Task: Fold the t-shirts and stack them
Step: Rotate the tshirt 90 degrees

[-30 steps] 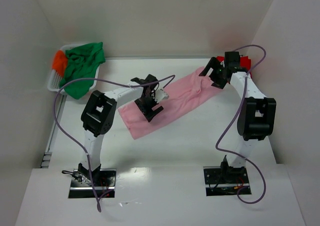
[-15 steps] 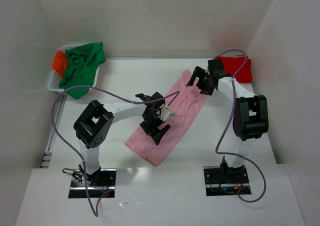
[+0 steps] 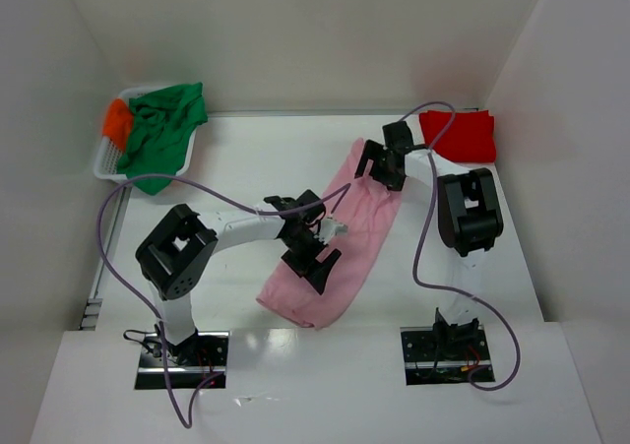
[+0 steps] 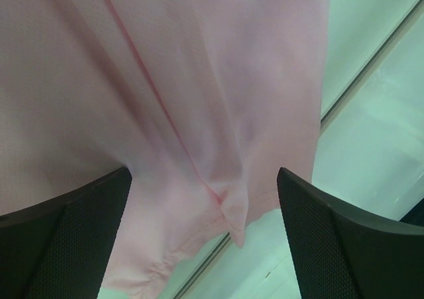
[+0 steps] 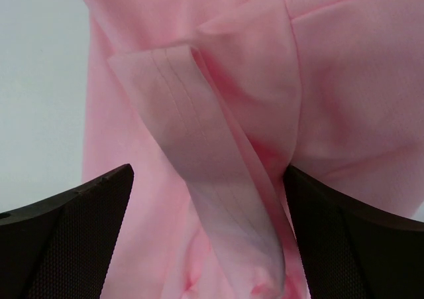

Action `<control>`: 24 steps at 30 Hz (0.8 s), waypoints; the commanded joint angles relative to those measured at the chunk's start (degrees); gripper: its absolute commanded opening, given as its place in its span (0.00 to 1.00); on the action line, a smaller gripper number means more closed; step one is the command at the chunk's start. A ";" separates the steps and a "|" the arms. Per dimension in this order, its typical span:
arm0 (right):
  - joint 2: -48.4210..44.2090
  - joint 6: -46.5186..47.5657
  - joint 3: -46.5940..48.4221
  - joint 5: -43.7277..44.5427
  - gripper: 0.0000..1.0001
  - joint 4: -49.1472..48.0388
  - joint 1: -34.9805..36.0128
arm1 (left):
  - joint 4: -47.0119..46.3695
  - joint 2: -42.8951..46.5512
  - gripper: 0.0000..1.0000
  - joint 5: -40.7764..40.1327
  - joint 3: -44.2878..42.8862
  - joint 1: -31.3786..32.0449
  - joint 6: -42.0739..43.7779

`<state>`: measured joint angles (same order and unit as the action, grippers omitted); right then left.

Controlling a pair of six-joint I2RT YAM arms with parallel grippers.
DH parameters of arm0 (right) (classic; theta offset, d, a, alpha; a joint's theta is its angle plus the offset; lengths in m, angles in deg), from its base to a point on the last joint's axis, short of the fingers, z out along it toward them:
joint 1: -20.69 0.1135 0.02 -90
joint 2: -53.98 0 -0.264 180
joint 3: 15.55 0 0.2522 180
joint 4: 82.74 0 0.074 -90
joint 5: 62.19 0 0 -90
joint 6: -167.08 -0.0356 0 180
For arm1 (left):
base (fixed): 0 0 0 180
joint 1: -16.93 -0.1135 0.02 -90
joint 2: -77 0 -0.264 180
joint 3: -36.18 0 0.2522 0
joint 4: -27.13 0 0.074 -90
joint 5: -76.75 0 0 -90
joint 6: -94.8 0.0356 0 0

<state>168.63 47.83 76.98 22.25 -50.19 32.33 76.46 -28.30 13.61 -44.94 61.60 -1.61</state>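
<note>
The light pink t-shirt [image 3: 362, 218] lies as a long diagonal strip across the middle of the table. My left gripper [image 3: 317, 260] is on its lower part; in the left wrist view [image 4: 204, 193] the jaws stand wide apart with pink cloth [image 4: 199, 80] between them and its hem over the table edge. My right gripper [image 3: 380, 164] is at the shirt's upper end; in the right wrist view [image 5: 209, 193] the jaws are also wide apart, with a raised fold of pink cloth [image 5: 199, 146] between them. The red t-shirt [image 3: 461, 135] lies folded at the back right.
A white basket [image 3: 106, 163] at the back left holds the green t-shirt [image 3: 160, 134] and the orange t-shirt [image 3: 117, 120]. White walls close in the table at the back and both sides. Purple cables loop from both arms.
The pink shirt has swung from lying crosswise to a steeper diagonal and slid toward the near edge. My left gripper moved nearer and rightward; my right gripper moved left, uncovering the red shirt.
</note>
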 commanded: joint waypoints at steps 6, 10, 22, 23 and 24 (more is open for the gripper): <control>9.71 1.13 11.75 2.84 1.00 0.55 3.21 | -8.85 -3.42 0.99 0.31 -0.59 0.86 -4.31; 17.08 1.66 23.25 0.73 1.00 3.01 5.23 | -8.85 -6.06 0.99 1.26 -2.51 0.86 -3.78; 30.01 -0.10 43.58 -5.25 1.00 7.14 11.04 | -5.51 -9.23 0.99 5.13 -8.32 -1.16 1.41; 31.15 -0.10 46.63 -5.25 1.00 8.53 11.04 | -4.73 -9.23 0.99 5.14 -7.63 -1.68 0.71; 31.77 -0.10 47.79 -4.38 1.00 9.42 11.04 | -4.72 -9.23 0.99 4.36 -7.62 -1.69 -0.17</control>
<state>196.39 48.40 119.12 18.93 -46.15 42.43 70.99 -35.38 19.86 -52.98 61.18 -3.05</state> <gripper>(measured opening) 0.999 0.990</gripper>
